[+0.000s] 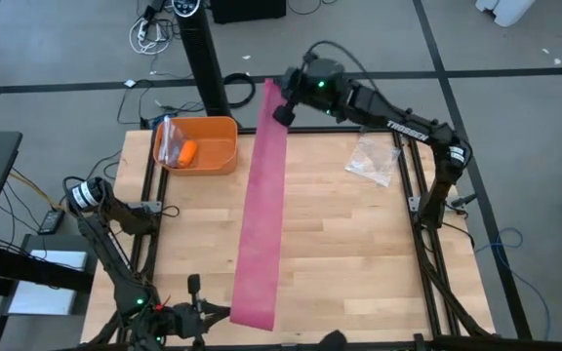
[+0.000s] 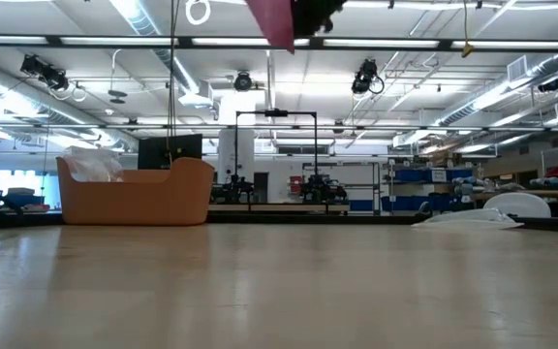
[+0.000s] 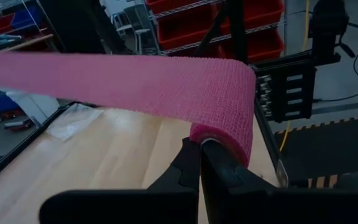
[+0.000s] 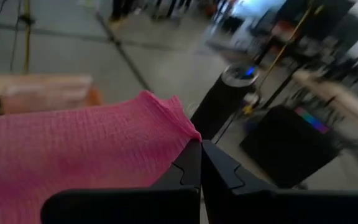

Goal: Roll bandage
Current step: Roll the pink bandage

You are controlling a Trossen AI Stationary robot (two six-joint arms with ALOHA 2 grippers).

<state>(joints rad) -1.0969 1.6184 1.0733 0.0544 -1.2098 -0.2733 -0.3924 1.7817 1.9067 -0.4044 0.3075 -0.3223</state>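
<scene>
My right tool (image 1: 283,105) pinches the far end of the bandage (image 1: 261,205) above the counter's (image 1: 359,253) back edge; my left tool (image 1: 224,314) clamps its near end at the front edge, the pink strip stretched between them.

The bandage (image 1: 261,205), down the centre of the high view, is magenta-pink with a fine woven crinkle texture. The table (image 1: 340,244) is pale wood planks with a black frame. At upper left sits an orange bin (image 1: 208,146); at upper right a clear plastic bag (image 1: 373,159). Both arms are black.
</scene>
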